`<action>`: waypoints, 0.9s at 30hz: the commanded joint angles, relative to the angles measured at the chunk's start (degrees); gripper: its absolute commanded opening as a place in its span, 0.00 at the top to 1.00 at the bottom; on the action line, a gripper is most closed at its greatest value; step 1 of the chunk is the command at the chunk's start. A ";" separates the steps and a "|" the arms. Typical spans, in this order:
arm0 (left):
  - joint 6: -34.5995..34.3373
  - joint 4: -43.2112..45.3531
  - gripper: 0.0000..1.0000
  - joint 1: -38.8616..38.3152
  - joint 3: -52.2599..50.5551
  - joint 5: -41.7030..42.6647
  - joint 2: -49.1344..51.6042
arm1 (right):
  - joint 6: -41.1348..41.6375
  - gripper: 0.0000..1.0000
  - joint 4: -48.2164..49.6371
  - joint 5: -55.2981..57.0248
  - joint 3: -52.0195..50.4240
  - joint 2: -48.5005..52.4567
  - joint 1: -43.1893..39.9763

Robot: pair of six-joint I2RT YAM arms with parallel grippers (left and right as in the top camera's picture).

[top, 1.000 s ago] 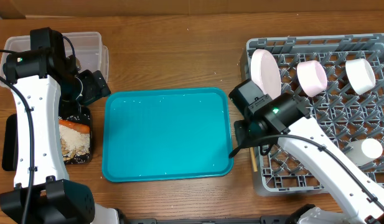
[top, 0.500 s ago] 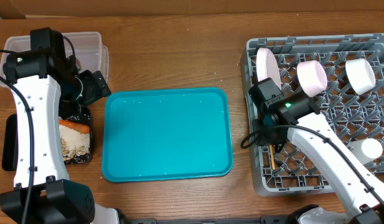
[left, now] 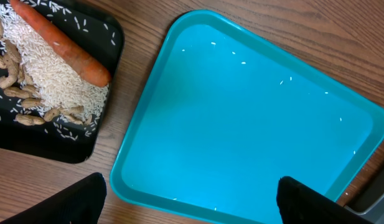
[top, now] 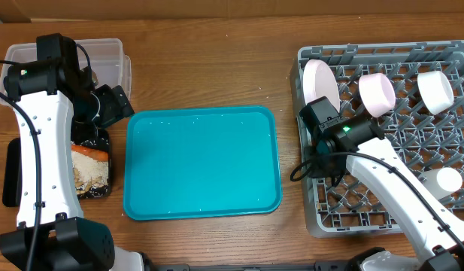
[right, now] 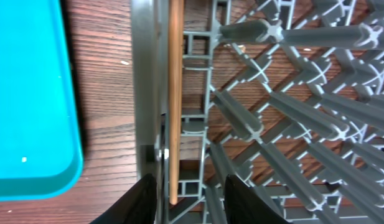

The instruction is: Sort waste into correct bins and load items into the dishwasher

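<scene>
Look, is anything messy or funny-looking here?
Rice is scattered loose over the black tray, around the carrot and peanuts. White specks, maybe grains, dot the teal tray. A wooden stick lies along the rack's outer wall instead of among the prongs.

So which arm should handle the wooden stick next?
Right. The right gripper is directly over the wooden stick at the edge of the rack, while the left gripper is away over the teal tray.
</scene>
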 commanded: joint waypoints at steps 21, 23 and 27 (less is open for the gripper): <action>11.37 -7.50 0.00 -17.25 0.28 -0.33 -0.33 | -0.28 0.00 7.48 -24.11 15.47 -3.80 -18.97; 10.16 -9.84 0.00 -17.20 0.28 -0.35 -0.33 | -1.22 0.00 3.23 -24.13 15.47 -3.78 -21.07; 9.20 -13.84 0.00 -17.25 0.28 -0.31 -0.50 | -3.04 0.00 -3.69 -21.05 15.41 -3.82 -22.38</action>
